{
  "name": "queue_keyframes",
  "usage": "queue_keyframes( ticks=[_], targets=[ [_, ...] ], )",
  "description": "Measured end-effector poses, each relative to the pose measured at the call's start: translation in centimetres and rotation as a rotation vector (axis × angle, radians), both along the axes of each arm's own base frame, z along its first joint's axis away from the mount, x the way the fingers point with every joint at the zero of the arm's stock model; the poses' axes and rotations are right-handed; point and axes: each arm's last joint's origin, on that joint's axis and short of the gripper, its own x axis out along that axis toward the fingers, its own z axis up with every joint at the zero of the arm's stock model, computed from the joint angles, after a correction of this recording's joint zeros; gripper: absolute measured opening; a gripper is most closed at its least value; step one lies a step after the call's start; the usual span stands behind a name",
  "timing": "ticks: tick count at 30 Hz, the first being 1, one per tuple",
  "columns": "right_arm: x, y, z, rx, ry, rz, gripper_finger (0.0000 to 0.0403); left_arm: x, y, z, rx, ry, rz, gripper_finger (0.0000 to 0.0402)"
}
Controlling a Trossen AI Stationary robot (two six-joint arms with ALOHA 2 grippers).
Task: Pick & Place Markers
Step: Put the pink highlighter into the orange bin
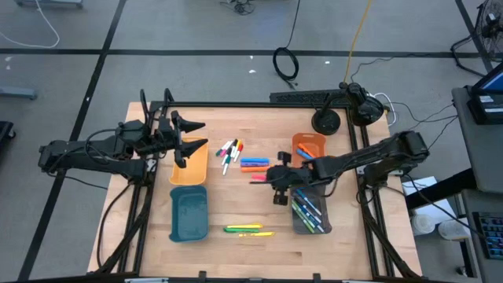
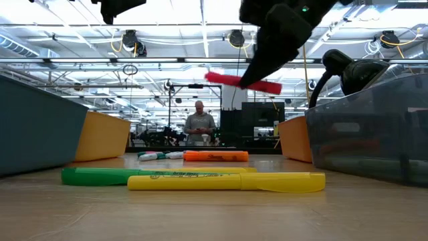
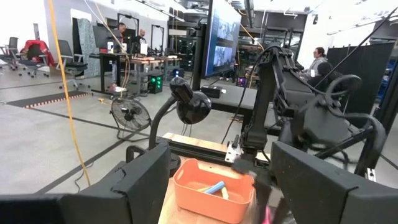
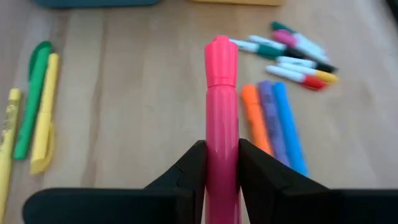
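Pink highlighter [image 4: 221, 112] clamped between right tool [image 4: 219, 163] fingers, left tool [image 1: 191, 143] released

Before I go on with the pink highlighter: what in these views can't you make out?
- High view: the pink highlighter is mostly covered by the right claw shut on it.
- High view: markers in the grey tray overlap, too small to count.
- Low view: the teal tray is cut off by the frame edge and shows only its wall, contents hidden.
- Left wrist view: the orange tray is partly hidden by the right arm.
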Motion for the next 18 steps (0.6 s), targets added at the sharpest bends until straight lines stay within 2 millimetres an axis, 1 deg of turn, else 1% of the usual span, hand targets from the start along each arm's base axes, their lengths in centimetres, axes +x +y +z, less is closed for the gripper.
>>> queue_keyframes(
  ticks=[5, 10, 14, 18],
  targets=[
    [-3.1, -0.7, 0.9, 0.028, -0.052, -0.072, 0.0070, 0.0, 0.0, 0.0, 0.000, 0.000, 0.000, 0.0282],
    [-6.2, -1.7, 1.4, 0.008, -0.120, -0.196, 0.0070, 0.0, 0.0, 0.0, 0.000, 0.000, 0.000, 0.0282],
    [-8.2, -2.3, 1.4, -0.008, -0.167, -0.280, 0.0070, 0.0, 0.0, 0.0, 0.000, 0.000, 0.000, 0.0282],
    [-9.7, -3.1, 1.3, 0.015, -0.190, -0.366, 0.0070, 0.0, 0.0, 0.0, 0.000, 0.001, 0.000, 0.0282]
  ],
)
